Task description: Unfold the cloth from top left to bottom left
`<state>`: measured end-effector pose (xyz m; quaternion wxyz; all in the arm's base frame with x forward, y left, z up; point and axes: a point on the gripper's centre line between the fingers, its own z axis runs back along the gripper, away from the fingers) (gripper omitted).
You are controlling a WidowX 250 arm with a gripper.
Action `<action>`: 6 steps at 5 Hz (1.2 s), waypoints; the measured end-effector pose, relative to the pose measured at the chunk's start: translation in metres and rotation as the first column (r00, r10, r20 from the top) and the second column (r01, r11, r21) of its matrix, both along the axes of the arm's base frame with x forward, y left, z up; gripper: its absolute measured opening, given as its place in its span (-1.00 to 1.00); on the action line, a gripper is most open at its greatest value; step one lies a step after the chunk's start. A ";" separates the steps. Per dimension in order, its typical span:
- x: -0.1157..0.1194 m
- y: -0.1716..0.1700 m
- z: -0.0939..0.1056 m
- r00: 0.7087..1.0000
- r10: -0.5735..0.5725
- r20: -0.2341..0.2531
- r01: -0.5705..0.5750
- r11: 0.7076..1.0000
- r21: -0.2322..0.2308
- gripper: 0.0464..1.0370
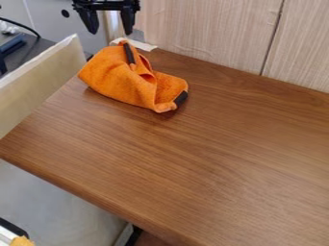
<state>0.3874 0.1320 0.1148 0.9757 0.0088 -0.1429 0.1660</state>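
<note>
The gripper (111, 32) is black. Below it, the cloth (119, 81) is orange with two black patches, one nearer the gripper, one farther. Farther below, the table (212, 158) is brown with darker wood grain; the wall (206, 33) beside the gripper is pale beige, finely streaked.

I see a brown wooden surface (212, 158), a flat cream board (38, 84) along its left edge, pale wood-grained panels (206, 33) behind.
</note>
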 end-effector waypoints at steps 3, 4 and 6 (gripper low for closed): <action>0.021 0.009 -0.039 0.996 0.069 -0.055 -0.071 0.997 -0.037 0.93; 0.034 0.004 -0.054 0.995 0.060 -0.085 -0.062 0.998 -0.021 0.93; 0.049 -0.018 -0.065 0.997 0.003 -0.083 -0.003 1.000 -0.007 0.93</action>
